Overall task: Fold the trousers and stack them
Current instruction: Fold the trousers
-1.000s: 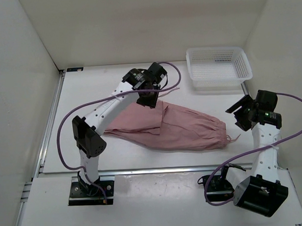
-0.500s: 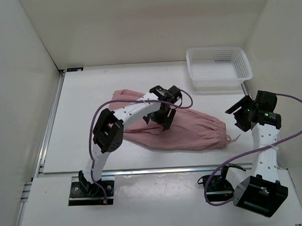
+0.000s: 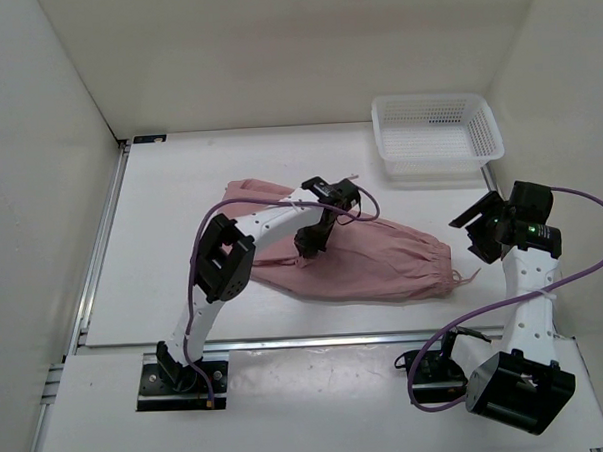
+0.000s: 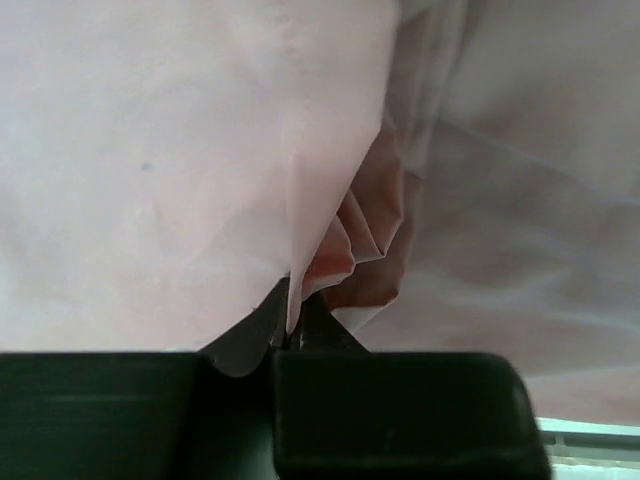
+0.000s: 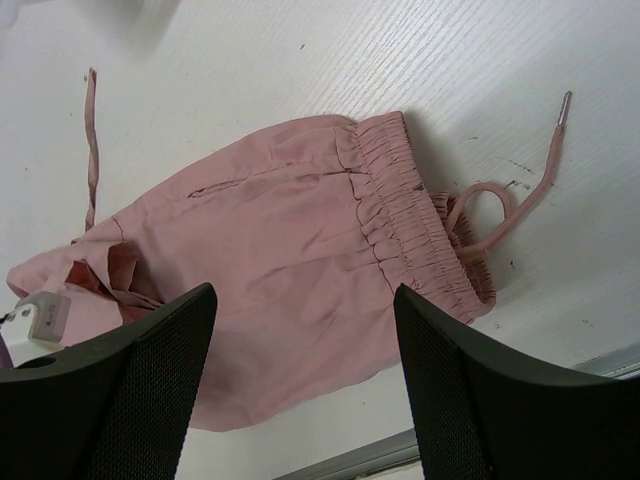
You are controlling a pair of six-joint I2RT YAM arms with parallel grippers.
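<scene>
Trousers (image 3: 373, 258) sprawled mid-frame on the tabletop (image 3: 184, 281), one fold (image 4: 345, 240) pinched in the left tool (image 4: 295, 335), right tool (image 5: 302, 300) spread near the waistband (image 5: 400, 210) at right. Risk: shallow pinch slipping on lift, or dragging the whole heap

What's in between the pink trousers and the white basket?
Nothing, only bare white table. The top view shows an open strip of it between the trousers and the basket.

Top camera high overhead, left wrist camera tight on trousers (image 4: 180, 150), right wrist's farther, all share them.
</scene>
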